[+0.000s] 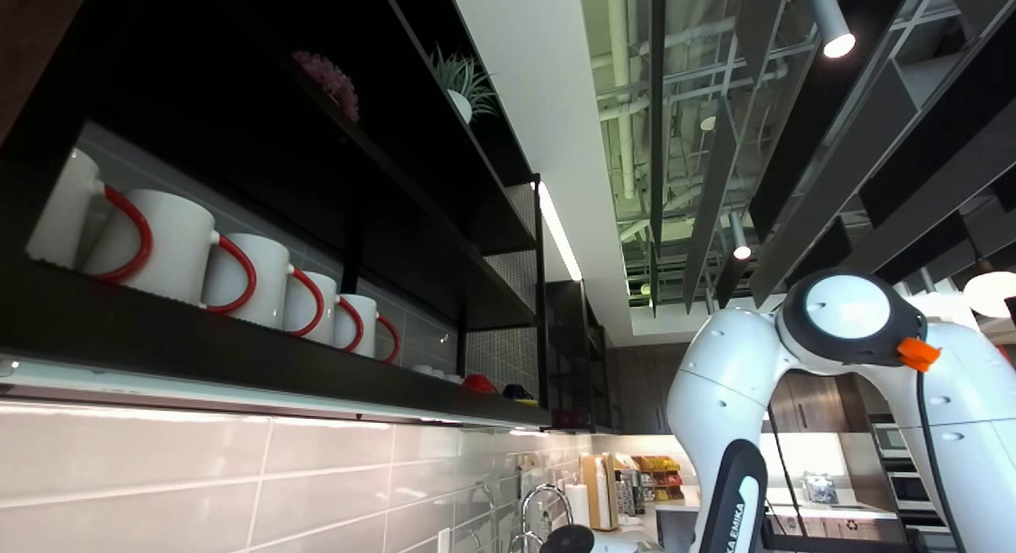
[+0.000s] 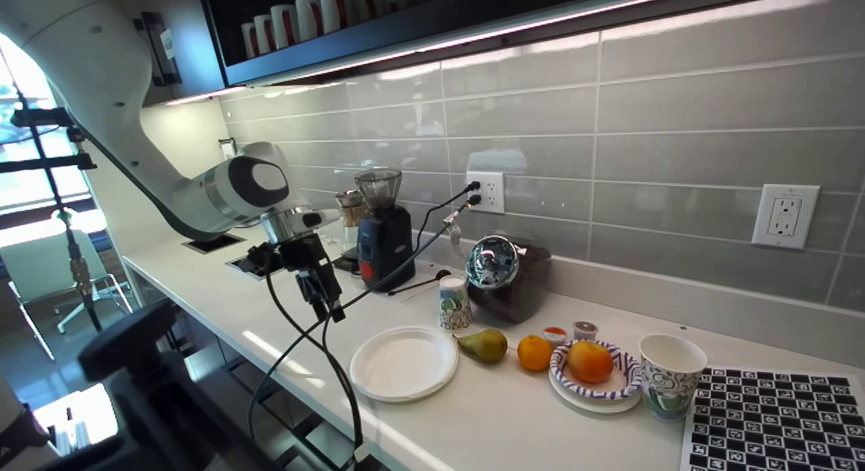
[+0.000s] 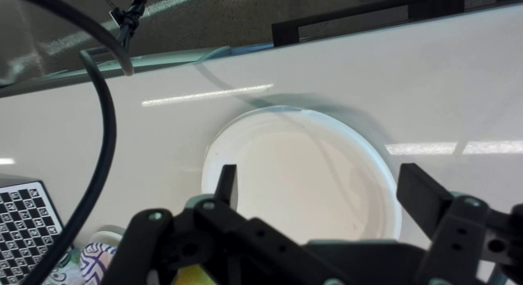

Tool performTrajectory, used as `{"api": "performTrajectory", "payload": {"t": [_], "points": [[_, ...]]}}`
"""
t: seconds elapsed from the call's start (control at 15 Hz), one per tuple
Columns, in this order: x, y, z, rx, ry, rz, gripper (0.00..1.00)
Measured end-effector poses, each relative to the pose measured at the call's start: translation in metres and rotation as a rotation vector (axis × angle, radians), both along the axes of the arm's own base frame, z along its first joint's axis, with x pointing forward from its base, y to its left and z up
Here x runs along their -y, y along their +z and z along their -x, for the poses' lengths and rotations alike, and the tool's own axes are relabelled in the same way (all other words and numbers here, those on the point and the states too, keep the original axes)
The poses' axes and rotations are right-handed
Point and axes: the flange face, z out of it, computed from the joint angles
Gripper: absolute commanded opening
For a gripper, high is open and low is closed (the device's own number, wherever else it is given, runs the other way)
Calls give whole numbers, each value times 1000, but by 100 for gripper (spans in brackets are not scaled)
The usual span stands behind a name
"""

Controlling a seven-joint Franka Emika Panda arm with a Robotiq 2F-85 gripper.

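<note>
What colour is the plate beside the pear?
White; the plate shows best, whole, in an exterior view.

Plate (image 2: 404, 363): on counter (image 2: 500, 410), left of pear (image 2: 488, 345) in an exterior view.
Rear cup (image 2: 454, 306): behind plate and pear.
Orange (image 2: 534, 353): between pear and bowl (image 2: 626, 372).
Fruit (image 2: 590, 361): in bowl.
Front cup (image 2: 669, 376): between bowl and board (image 2: 777, 417).

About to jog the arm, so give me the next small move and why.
Perhaps ease the open gripper toward the rim of the white plate: the jaws hold nothing, and in the wrist view the plate looks wider than their gap.
</note>
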Motion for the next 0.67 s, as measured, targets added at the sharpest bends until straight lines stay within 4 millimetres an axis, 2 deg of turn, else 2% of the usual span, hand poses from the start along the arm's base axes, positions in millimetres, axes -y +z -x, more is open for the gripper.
{"api": "performTrajectory", "payload": {"t": [0.33, 0.67], "points": [[-12, -44, -20, -58, 14, -20, 100], [-11, -49, -23, -65, 14, -10, 100]]}}
